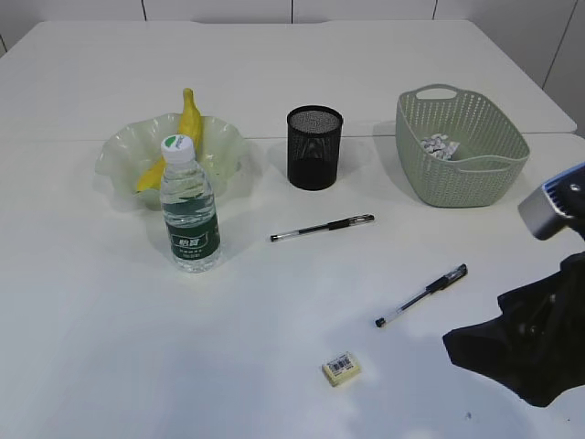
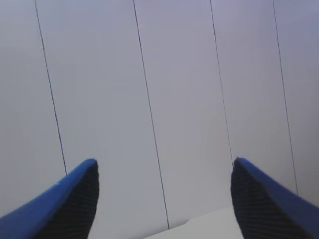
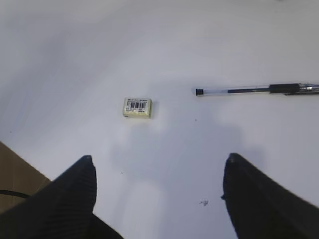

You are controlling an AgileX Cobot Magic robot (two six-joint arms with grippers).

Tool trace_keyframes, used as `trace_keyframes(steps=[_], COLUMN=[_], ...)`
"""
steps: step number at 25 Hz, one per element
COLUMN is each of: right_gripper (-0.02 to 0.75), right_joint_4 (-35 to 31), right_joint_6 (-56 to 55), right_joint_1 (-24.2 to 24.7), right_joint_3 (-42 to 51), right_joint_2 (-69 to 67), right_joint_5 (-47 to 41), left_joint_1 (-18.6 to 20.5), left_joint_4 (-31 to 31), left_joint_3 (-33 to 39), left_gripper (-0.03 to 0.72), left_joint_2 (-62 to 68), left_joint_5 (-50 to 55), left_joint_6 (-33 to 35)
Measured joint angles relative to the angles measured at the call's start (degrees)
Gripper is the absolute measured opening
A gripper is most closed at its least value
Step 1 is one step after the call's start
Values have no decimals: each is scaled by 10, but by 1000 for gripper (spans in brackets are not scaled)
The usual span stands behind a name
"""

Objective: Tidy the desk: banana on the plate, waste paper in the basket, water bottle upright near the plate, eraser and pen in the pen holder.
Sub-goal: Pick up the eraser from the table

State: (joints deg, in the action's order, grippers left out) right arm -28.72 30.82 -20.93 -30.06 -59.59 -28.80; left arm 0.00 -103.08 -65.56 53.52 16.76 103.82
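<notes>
Lying flat on the desk (image 1: 110,366): eraser (image 3: 137,107), ahead of and slightly left of the right gripper (image 3: 157,199), jaws spread and empty, long side crosswise. Nearer this arm; left gripper (image 2: 164,199) spread, aimed off-desk.

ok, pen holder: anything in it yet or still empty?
No pens in it: nothing sticks out of the pen holder, both pens and the eraser lie on the desk. Its bottom isn't visible.
</notes>
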Motion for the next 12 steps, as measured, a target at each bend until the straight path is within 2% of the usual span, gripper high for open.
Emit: trace_keyframes(steps=[12], right_gripper=[586], right_joint_4=[2], right_joint_6=[0], right_joint_1=[0], right_joint_3=[-75], right_joint_2=[-88], right_joint_5=[-73], left_joint_1=[0], left_joint_4=[0], left_joint_3=[0], left_gripper=[589], left_joint_2=[-14], left_joint_5=[0], left_joint_6=[0])
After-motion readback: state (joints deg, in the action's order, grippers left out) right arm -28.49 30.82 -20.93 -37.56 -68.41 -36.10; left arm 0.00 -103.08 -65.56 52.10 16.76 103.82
